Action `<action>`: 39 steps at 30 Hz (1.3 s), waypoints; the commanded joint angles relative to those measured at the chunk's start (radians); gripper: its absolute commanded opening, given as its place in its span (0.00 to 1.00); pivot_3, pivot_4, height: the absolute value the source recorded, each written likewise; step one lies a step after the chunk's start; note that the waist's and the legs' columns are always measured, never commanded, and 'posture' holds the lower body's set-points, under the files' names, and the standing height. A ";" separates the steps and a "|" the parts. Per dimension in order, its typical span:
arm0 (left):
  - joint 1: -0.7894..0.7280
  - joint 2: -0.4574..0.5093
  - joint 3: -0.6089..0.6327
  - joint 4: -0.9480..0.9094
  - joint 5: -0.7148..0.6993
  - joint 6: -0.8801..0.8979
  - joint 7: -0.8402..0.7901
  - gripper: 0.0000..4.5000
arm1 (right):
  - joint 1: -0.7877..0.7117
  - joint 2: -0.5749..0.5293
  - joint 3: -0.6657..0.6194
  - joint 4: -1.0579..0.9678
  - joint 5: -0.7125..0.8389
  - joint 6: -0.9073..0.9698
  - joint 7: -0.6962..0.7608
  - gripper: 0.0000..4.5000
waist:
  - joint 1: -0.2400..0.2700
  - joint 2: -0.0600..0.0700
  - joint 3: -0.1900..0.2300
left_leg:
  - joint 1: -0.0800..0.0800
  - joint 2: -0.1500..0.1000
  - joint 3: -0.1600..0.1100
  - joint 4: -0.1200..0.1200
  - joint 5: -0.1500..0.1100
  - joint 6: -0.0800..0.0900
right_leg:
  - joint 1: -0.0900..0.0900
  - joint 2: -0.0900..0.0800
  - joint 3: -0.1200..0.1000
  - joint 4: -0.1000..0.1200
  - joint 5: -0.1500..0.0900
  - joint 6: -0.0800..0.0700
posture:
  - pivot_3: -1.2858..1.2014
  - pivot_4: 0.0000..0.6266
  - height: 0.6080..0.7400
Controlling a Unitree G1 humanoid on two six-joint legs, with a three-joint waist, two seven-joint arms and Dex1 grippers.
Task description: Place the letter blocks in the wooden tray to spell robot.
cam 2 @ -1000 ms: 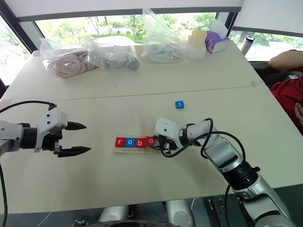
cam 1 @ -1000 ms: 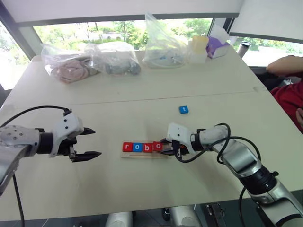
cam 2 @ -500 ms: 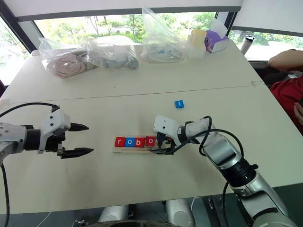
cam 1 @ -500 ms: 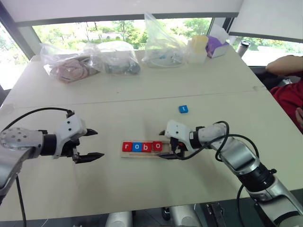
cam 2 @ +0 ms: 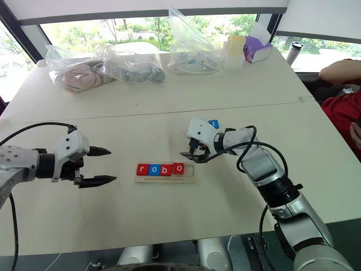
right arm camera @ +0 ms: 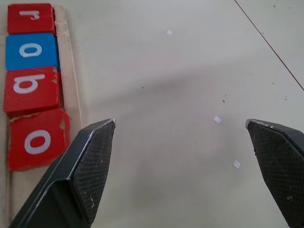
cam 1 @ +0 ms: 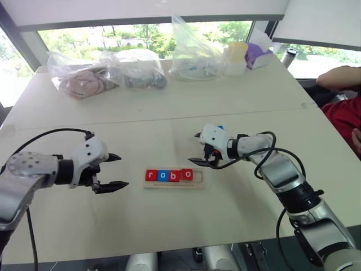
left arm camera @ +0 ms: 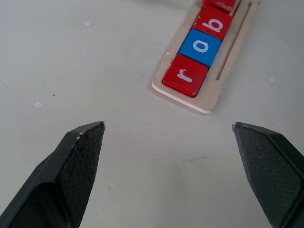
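The right gripper (cam 1: 198, 149) mostly hides the blue block (cam 2: 214, 122). The wooden tray (cam 1: 197, 179) holds r, o, b, o; both the right gripper's jaws and the left gripper's (cam 1: 114, 170) gape empty.

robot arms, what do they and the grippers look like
Both arms are silver-grey metal with black joints and loose black cables. Each wrist has a white housing. The left gripper and right gripper each have two black pointed fingers with cross-hatched pads.

Red r block (left arm camera: 185, 74), blue o block (left arm camera: 201, 46), red b block (left arm camera: 214, 23), red o block (right arm camera: 38, 139); pale wooden tray (cam 1: 197, 176); black fingertips (left arm camera: 80, 156).
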 commanded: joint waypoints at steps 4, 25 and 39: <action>0.002 0.000 0.011 -0.022 -0.002 0.003 0.012 1.00 | 0.006 0.006 0.015 -0.004 -0.010 -0.065 0.042 0.99 | 0.000 0.000 0.000 | 0.000 0.000 0.000 0.000 0.000 0.000 | 0.000 0.000 0.000 0.000 0.000 0.000 | 0.52 0.24 1.00; -0.059 -0.105 0.055 -0.062 -0.103 0.065 0.089 1.00 | -0.043 0.094 -0.253 0.068 0.023 0.097 -0.215 0.99 | 0.008 -0.001 0.000 | 0.000 0.000 0.000 0.002 0.000 0.000 | 0.000 0.000 0.000 0.001 0.001 -0.001 | 0.52 0.24 1.00; -0.150 -0.120 -0.005 -0.079 -0.117 0.087 0.124 1.00 | -0.037 0.424 -0.432 0.153 -0.020 0.364 -0.749 0.99 | 0.000 0.000 -0.001 | 0.001 0.000 0.000 0.001 0.000 0.000 | -0.001 0.000 0.001 0.006 0.002 -0.001 | 0.52 0.24 1.00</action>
